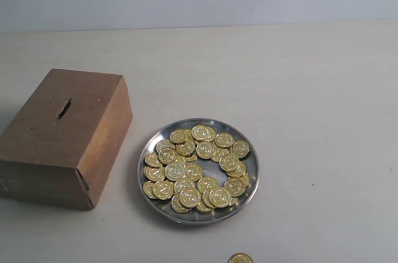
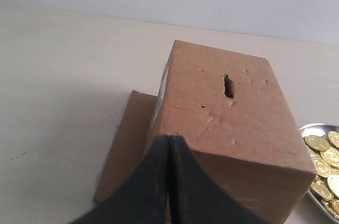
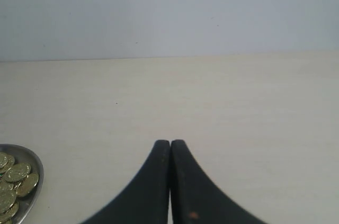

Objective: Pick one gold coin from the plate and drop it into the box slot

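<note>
The brown cardboard box [image 1: 65, 135] stands at the left of the exterior view, its dark slot [image 1: 63, 108] cut in the top face. Beside it on the right sits the round silver plate [image 1: 160, 135], heaped with several gold coins [image 1: 198, 166]. Neither arm shows in the exterior view. In the left wrist view my left gripper [image 2: 169, 138] is shut and empty, just short of the box [image 2: 222, 123], with the slot [image 2: 228, 86] beyond the tips. In the right wrist view my right gripper [image 3: 170, 142] is shut and empty over bare table, the plate [image 3: 33, 156] off to one side.
One loose gold coin [image 1: 240, 258] lies on the table near the front edge, below the plate. A flat piece of cardboard [image 2: 123, 144] lies under or beside the box in the left wrist view. A pale wall rises behind the table.
</note>
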`<action>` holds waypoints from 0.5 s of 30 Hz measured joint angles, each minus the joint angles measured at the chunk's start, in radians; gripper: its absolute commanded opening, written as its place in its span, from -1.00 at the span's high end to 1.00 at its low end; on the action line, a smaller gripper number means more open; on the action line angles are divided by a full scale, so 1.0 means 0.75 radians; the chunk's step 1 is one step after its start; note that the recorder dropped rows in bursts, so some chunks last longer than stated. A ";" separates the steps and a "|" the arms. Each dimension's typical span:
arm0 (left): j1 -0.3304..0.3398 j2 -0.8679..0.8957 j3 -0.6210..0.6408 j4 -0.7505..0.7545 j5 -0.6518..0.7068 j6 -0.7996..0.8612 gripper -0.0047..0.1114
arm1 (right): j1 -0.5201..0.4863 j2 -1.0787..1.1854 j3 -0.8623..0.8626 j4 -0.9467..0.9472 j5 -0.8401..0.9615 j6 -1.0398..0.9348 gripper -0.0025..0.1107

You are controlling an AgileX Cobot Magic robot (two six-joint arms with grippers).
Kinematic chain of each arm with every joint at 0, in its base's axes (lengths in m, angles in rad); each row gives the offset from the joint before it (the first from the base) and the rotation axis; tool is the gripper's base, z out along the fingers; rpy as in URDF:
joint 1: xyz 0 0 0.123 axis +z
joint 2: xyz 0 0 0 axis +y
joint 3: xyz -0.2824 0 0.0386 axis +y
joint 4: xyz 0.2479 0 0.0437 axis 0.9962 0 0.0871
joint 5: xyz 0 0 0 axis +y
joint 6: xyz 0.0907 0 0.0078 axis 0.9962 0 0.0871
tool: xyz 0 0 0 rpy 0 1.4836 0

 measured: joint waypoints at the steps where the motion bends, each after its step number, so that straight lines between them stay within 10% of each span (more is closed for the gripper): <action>1: 0.000 0.000 0.000 0.000 0.000 -0.002 0.91 | 0.000 0.000 0.000 0.000 0.000 0.000 0.96; 15: 0.000 0.000 0.000 0.059 0.002 -0.080 0.91 | 0.000 0.000 0.000 0.000 0.000 -0.007 0.96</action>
